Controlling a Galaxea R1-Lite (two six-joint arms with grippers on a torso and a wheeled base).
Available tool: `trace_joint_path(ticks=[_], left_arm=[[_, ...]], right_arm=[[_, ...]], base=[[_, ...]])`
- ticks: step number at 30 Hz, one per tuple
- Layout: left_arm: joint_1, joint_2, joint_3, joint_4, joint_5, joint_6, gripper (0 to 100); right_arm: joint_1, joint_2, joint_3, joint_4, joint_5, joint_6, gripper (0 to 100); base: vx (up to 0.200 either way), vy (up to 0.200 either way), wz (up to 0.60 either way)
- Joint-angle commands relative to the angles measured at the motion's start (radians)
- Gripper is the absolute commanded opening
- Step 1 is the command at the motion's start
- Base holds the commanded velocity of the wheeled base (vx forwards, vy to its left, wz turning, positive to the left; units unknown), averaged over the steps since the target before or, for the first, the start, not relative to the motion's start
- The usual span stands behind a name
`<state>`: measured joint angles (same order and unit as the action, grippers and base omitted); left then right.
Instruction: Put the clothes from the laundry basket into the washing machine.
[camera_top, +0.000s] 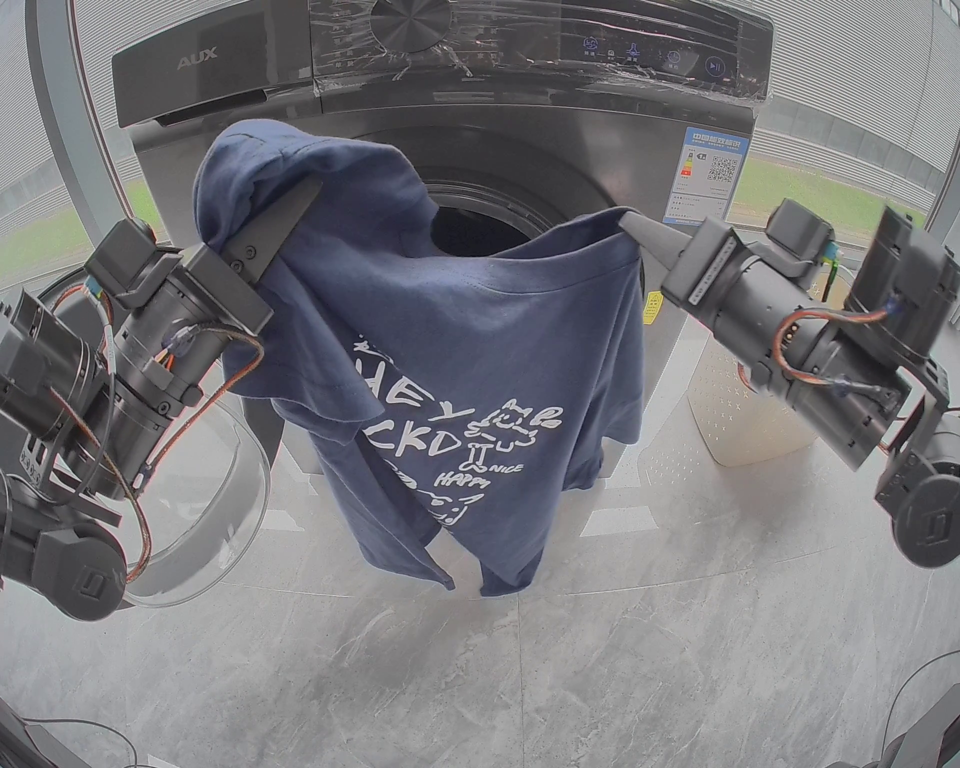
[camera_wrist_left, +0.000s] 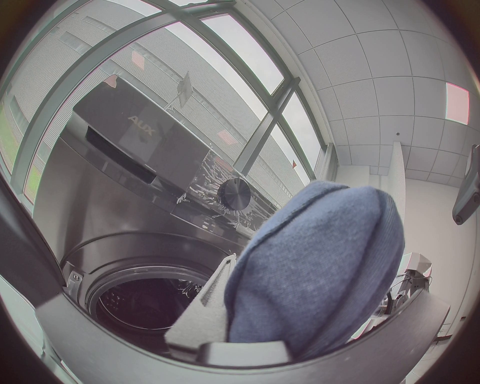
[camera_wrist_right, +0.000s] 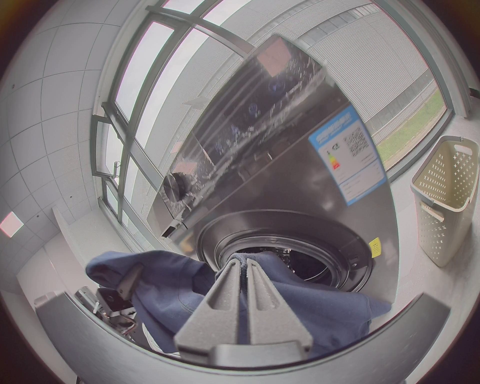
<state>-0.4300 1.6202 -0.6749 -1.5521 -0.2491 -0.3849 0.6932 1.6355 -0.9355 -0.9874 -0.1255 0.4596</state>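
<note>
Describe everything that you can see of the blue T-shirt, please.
The blue T-shirt is dark, soft knit fabric with white lettering and a cartoon drawing printed on it. It hangs in the air between the left gripper, over which it bunches, and the right gripper, which pinches its edge. It sags between them and dangles creased above the floor, before the open washing machine.
</note>
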Motion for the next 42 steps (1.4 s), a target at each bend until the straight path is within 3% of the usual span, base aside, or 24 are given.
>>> trace_joint_path(ticks=[1, 15, 16, 28, 42], left_arm=[[0.005, 0.030, 0.028, 0.000, 0.001, 0.006, 0], [-0.004, 0.035, 0.080, -0.002, -0.010, 0.001, 0], [-0.006, 0.036, 0.083, -0.002, -0.010, 0.000, 100], [0.002, 0.106, 0.201, -0.003, -0.007, 0.004, 100], [-0.004, 0.242, 0.207, -0.005, -0.010, 0.015, 100]], right_arm=[[-0.003, -0.106, 0.093, -0.057, 0.004, -0.002, 0], [0.011, -0.072, 0.101, -0.088, 0.010, -0.002, 0], [0.012, -0.068, 0.098, -0.088, 0.010, -0.002, 0], [0.034, 0.050, -0.055, -0.086, 0.003, -0.004, 0], [0.042, 0.061, -0.063, -0.085, -0.002, -0.009, 0]], base=[[0.000, 0.000, 0.00], [0.000, 0.000, 0.00], [0.000, 0.000, 0.00], [0.000, 0.000, 0.00], [0.000, 0.000, 0.00]])
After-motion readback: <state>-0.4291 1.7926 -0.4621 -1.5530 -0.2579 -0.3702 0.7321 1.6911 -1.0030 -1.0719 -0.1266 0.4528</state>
